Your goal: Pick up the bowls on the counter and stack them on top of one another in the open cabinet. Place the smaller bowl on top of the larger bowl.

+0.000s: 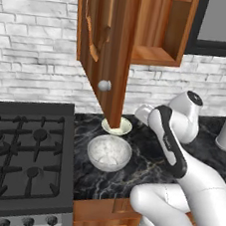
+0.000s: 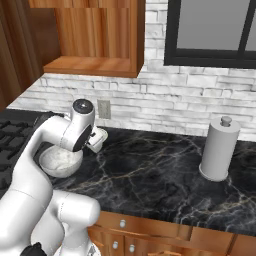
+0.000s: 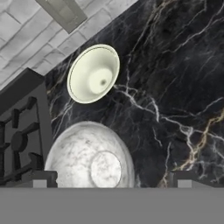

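Two bowls stand on the black marble counter (image 1: 144,161) beside the stove. The larger speckled grey bowl (image 1: 109,153) is nearer the front; in the hand view the larger bowl (image 3: 89,157) lies low, partly between the fingertips (image 3: 43,178). The smaller cream bowl (image 1: 117,127) sits behind it toward the wall, partly hidden by the cabinet door (image 1: 108,44); its plain inside shows on the smaller bowl (image 3: 93,73). My gripper (image 3: 114,179) is open and holds nothing, hovering above the counter just right of the bowls. The cabinet shelf (image 1: 152,54) is bare.
A black gas stove (image 1: 19,153) fills the counter's left side. The open door with its silver knob (image 1: 104,85) hangs over the bowls. A grey paper towel holder (image 2: 218,149) stands at the right, under a dark window (image 2: 215,30). A brick wall backs the counter.
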You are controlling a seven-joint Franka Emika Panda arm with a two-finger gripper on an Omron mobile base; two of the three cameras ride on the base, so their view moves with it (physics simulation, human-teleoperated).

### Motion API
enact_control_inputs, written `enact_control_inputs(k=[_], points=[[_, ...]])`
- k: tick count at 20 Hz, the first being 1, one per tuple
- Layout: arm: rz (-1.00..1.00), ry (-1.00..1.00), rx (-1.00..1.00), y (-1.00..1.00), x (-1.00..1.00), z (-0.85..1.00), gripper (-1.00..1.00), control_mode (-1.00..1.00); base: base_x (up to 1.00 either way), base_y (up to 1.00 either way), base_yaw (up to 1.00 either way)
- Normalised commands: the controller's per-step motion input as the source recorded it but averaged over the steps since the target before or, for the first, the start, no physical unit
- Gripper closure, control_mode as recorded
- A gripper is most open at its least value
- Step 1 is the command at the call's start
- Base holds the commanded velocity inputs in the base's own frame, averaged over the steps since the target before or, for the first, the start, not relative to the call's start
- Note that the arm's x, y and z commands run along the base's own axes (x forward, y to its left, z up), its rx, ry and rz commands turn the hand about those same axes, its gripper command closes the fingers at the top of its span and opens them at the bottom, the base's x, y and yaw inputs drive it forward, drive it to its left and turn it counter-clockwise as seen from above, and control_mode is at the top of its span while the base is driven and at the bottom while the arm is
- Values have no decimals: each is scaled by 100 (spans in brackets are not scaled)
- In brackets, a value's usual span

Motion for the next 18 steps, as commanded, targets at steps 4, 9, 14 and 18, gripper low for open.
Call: enact_control_inputs(k=[4,9,14,18], points=[[-12,0,12,-1,2,-2,-100,-100,0,0,0],[-6,0,6,0,0,-5,-100,-100,0,0,0],[-4,0,4,0,5,-12,-100,-100,0,0,0],[-1,0,7,-4,11,-10,-100,-100,0,0,0]])
